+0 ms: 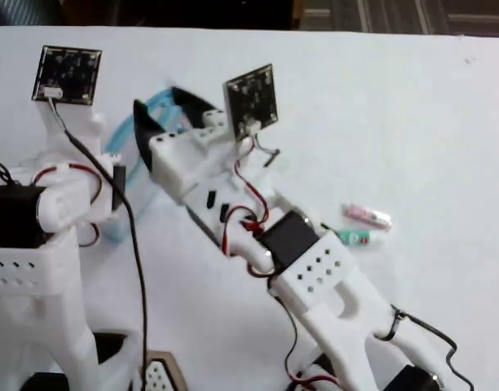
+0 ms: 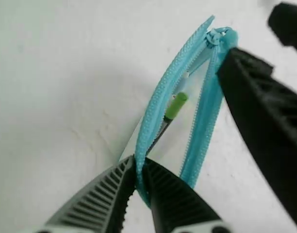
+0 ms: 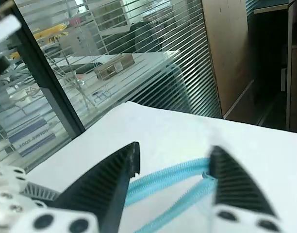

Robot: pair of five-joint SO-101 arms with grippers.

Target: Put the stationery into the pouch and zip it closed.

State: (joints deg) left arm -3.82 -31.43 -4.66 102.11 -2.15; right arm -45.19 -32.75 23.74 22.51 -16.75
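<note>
One pouch (image 1: 119, 140) with a blue zipper lies on the white desk (image 1: 412, 106) in the upper left of the high view, its mouth open. In the left wrist view, one green-capped pen (image 2: 175, 106) shows inside it between the two zipper tapes. Two small stationery pieces lie loose on the desk right of centre, well apart from the pouch: a pink piece (image 1: 367, 215) and, just below it, a green piece (image 1: 355, 237). The left end effector (image 2: 140, 167) is clamped on one zipper tape at the pouch's edge. The right end effector (image 3: 175, 148) has its jaws apart, straddling the zipper's far end.
</note>
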